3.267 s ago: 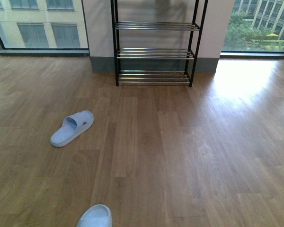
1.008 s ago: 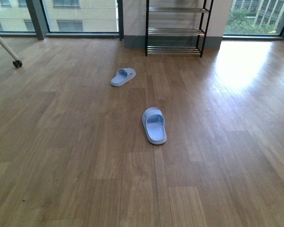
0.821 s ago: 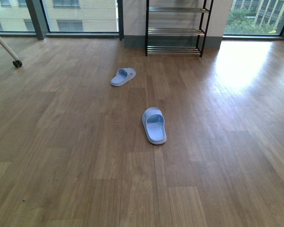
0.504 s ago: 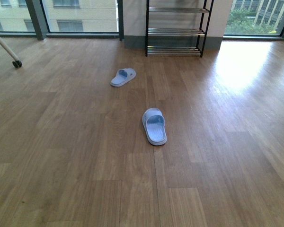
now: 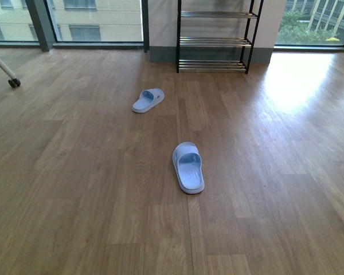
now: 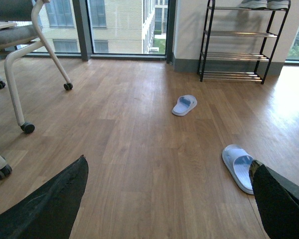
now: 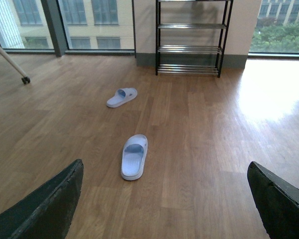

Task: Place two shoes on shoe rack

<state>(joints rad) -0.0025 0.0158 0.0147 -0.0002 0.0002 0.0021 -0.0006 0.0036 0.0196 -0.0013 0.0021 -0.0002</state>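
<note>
Since half a second ago, everything in the front view has shifted downward: the near slide [image 5: 188, 168] sits lower and slightly larger, and so do the far slide [image 5: 148, 101], the shoe rack [image 5: 215, 40] and the chair caster [image 5: 13, 83]; both slides keep their lie on the floor boards, so I read this as the base creeping forward, not the shoes moving; neither arm shows in that view.

Left claw [image 6: 168, 167]: fingers [image 6: 50, 204] spread wide, nothing between them; the near slide lies on the floor ahead, close to one finger but apart from it; the far slide lies well ahead; the rack stands beyond it, against the wall.

Right claw [image 7: 164, 167]: equally wide and empty; the near slide lies ahead, within the gap between its fingers, toe end away from the claw; the far slide lies further ahead, well apart from the near one.

What look like sneakers [image 6: 265, 4] sit on the rack's top tier, cut by the frame edge; the tiers below look bare.

Task status, by my judgement: approach phase only; neither slide is grasped; the right claw is better aligned with the near slide, so I would close the remaining distance and lower that claw over it.
</note>
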